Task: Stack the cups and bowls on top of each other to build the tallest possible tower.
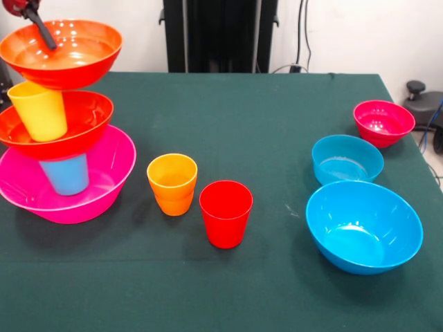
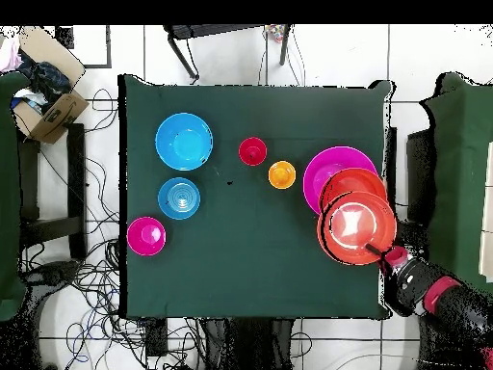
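Mostly bare green tablecloth (image 1: 249, 124), white tile floor (image 2: 424, 58).

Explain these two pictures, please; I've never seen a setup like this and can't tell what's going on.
One picture looks across a green table; the other looks straight down on it. The machine is a red and black robot arm whose gripper reaches into the top orange-red bowl of a tower: pink bowl, light blue cup, orange-red bowl, yellow cup, orange-red bowl. Loose on the table: an orange cup, a red cup, two blue bowls and a magenta bowl.
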Available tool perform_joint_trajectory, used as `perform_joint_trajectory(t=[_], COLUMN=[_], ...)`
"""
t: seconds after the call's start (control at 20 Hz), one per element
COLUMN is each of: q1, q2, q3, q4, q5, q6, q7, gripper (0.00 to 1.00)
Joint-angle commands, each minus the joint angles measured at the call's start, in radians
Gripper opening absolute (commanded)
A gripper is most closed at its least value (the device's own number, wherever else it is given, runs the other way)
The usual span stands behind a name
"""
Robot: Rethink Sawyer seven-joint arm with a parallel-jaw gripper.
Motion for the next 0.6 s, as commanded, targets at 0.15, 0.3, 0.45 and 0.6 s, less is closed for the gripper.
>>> perform_joint_trajectory(t=[0.15,0.3,0.45,0.6], q1=[0.045,0.040,0.037,0.041], q2=[0.026,0.025,0.017,0.021], q3=[-0.008,0.005,0.024,0.033], q4=[-0.089,-0.073,-0.058,-0.059], q5=[-0.049,-0.040,-0.021,-0.015], q6=[0.121,0.115,0.111,0.106], q7=[-0.249,-0.236,-0.218,-0.211], gripper=[0.00,0.00,0.00,0.00])
